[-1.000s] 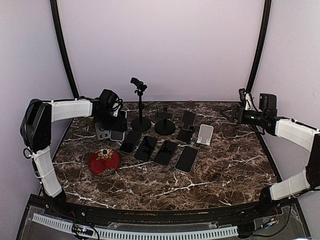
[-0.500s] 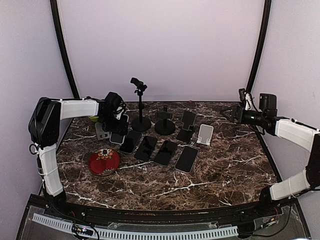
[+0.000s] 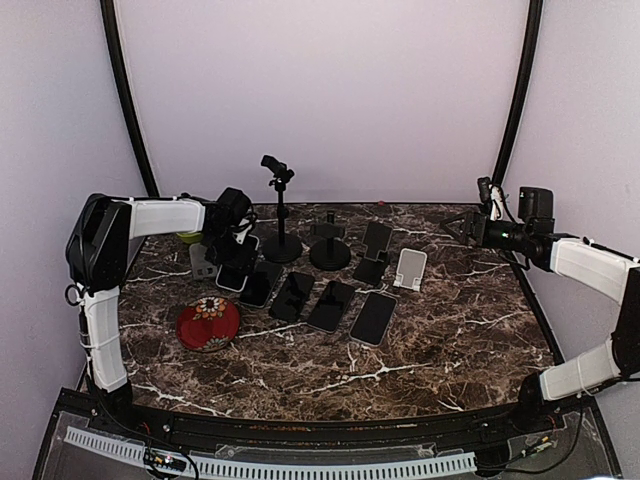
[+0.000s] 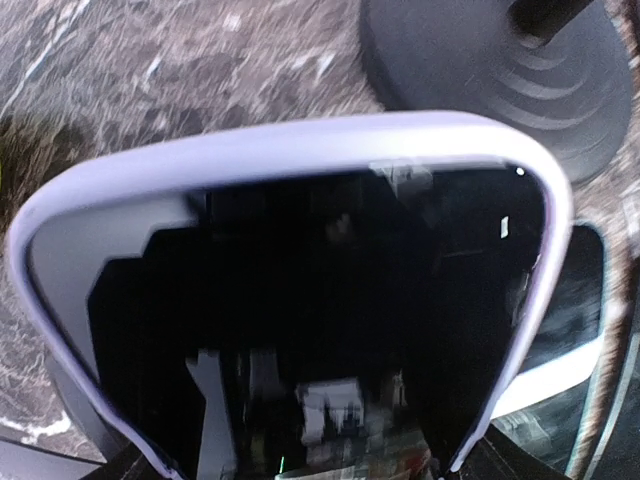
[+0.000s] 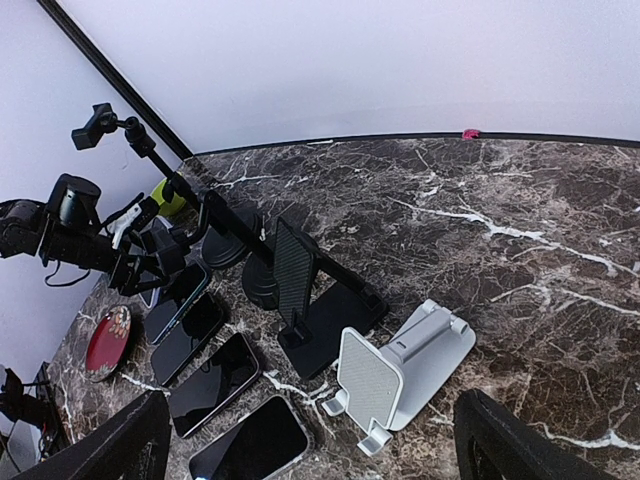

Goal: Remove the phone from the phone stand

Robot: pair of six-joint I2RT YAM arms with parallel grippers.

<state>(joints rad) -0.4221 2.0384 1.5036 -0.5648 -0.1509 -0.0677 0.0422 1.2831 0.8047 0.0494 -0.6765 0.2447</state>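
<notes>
My left gripper [image 3: 236, 238] is shut on a phone with a pale lavender case [image 3: 235, 270], holding it tilted just right of the small grey phone stand [image 3: 203, 263] at the back left. In the left wrist view the phone [image 4: 300, 300] fills the frame, dark screen facing the camera; my fingers are hidden behind it. My right gripper [image 3: 455, 228] is open and empty, hovering at the back right, far from the stands; its fingers [image 5: 540, 440] frame the bottom of the right wrist view.
Several dark phones [image 3: 330, 305] lie flat in a row mid-table. A tall black clamp stand [image 3: 280, 205], a round black stand [image 3: 330, 245], a black folding stand [image 3: 372, 255] and a white stand [image 3: 410, 268] stand behind them. A red dish [image 3: 208, 322] sits front left.
My left gripper has moved slightly down with the phone, still beside the grey stand. The right arm has not moved.
</notes>
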